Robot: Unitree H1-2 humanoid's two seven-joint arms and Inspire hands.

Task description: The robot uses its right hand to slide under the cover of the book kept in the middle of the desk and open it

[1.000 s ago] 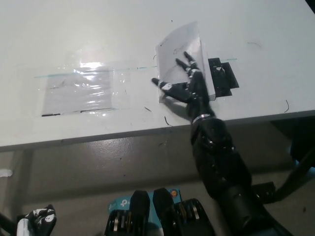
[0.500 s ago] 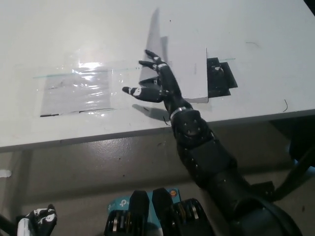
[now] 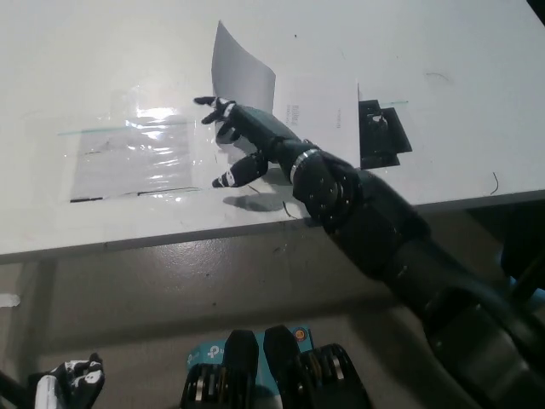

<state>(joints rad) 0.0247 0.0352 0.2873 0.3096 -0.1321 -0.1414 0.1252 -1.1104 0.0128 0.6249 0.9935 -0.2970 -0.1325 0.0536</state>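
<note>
Book [image 3: 319, 111] open on the desk [image 3: 443, 51].
Its white cover [image 3: 241, 78] tilts up leftward over the right hand [image 3: 243, 136], fingers spread, gripping nothing; printed page exposed.

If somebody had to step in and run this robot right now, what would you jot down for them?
Right hand: open, fingers spread, under the raised cover of the book, pushing it leftward.
Left hand: resting low at lower left, off the desk; fingers not clear.
Book: mid-desk, a printed page showing, a black strip at its right edge.
Done: cover lifted, roughly upright.
Left: probably carry it over until it lies flat, then withdraw.
</note>
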